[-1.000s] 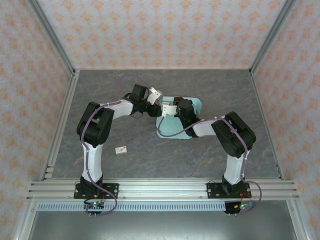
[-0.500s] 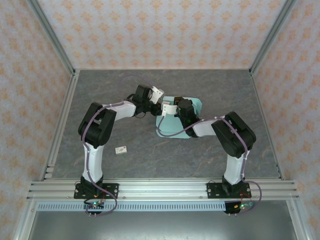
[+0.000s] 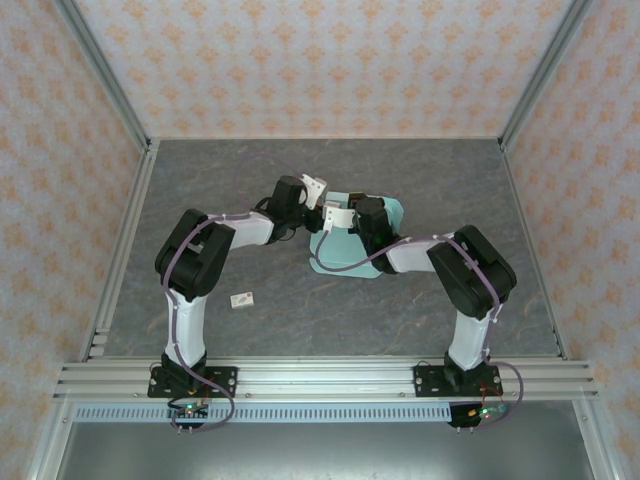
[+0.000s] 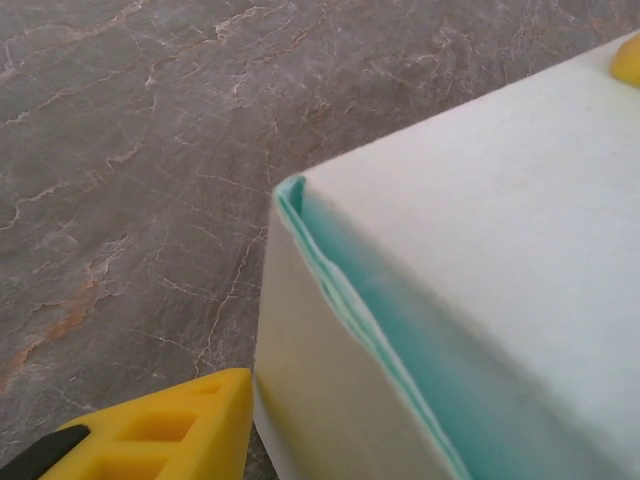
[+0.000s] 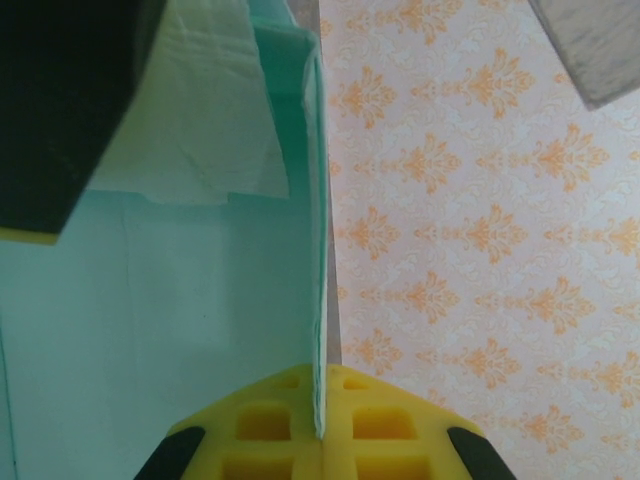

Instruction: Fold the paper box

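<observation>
The paper box (image 3: 350,255) lies partly folded at about the middle of the table (image 3: 250,180), its flat sheet on the surface and one thin wall raised. The right gripper (image 3: 338,218) is clamped on the top edge of that wall, its yellow pads (image 5: 270,425) meeting on the card. The left gripper (image 3: 316,195) has one yellow finger (image 4: 170,430) against a folded corner, but I cannot tell how wide it stands. Orange-patterned walls (image 3: 320,60) enclose the grey marbled table, and a small white tag (image 3: 241,298) lies toward the near left corner.
</observation>
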Robot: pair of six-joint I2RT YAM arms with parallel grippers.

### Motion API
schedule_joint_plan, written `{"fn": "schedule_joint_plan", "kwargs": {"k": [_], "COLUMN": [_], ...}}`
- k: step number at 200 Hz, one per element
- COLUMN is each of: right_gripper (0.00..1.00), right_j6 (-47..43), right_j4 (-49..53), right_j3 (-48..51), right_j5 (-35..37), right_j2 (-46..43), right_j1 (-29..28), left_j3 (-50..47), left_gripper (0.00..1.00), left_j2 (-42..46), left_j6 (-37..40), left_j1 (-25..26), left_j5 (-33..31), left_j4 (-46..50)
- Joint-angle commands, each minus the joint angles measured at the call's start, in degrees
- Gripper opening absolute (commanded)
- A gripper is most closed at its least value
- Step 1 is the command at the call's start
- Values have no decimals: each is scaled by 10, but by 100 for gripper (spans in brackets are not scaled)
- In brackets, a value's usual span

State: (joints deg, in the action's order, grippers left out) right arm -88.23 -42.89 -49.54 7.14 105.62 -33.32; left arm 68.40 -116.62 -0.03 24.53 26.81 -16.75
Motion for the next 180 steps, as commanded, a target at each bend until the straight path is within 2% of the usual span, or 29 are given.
{"fn": "schedule_joint_plan", "kwargs": {"k": [1, 55, 180], "right_gripper": [0, 0, 0], "right_j6": [26, 34, 63], "right_j4": [31, 37, 72], "right_j3": [-10, -12, -24], "right_j5": [-19, -24, -45], "right_j2": [-20, -20, -29], "right_j1": [-6, -6, -7], "left_j3": [-13, -13, -3], "left_gripper": [39, 33, 17], "left_j2": [23, 17, 2], "left_j6": [-29, -53, -130], "left_j1": [0, 3, 37], "left_j5": [-70, -109, -278], "left_j4": [-72, -88, -99]}}
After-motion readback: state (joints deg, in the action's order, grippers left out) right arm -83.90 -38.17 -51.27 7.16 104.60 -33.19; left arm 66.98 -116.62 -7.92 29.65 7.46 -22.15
